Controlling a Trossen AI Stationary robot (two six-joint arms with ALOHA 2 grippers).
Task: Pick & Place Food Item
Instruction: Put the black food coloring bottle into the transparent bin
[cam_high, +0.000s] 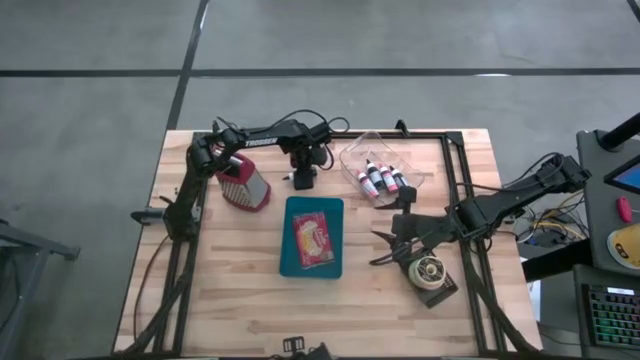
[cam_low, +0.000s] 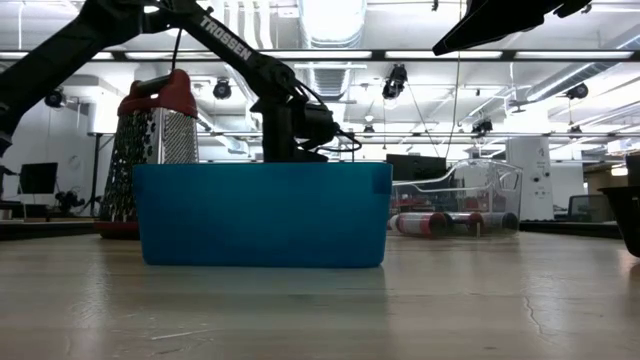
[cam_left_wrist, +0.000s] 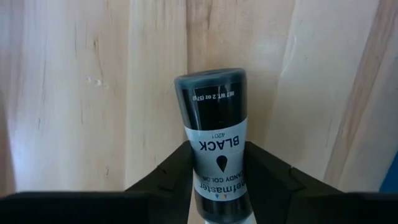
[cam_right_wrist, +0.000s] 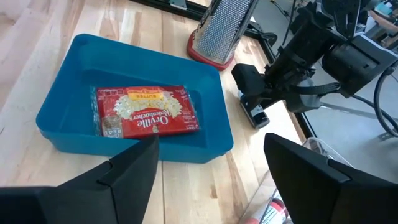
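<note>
A small black bottle (cam_left_wrist: 214, 130) with a white label reading BLACK lies on its side on the bare wood. My left gripper (cam_high: 301, 178) stands over it, pointing down, between the grater and the clear box, with one finger on each side of the bottle. The blue tray (cam_high: 312, 236) sits at the table's middle and holds a red popcorn packet (cam_right_wrist: 149, 112) lying flat. My right gripper (cam_high: 385, 248) hovers open to the right of the tray, holding nothing. My left gripper has the bottle's labelled half (cam_left_wrist: 200, 174), toward its cap end, between its two fingers (cam_left_wrist: 174, 174). The fingers come from above, point down and lie across the bottle. The bottle lies flat on the table.
A metal grater with a red top (cam_high: 243, 183) stands left of my left gripper. A clear box (cam_high: 380, 165) holding several more bottles sits at the back, a little right of the table's middle. A round reel (cam_high: 430, 270) lies near my right arm. Bare wood lies in front of the tray.
</note>
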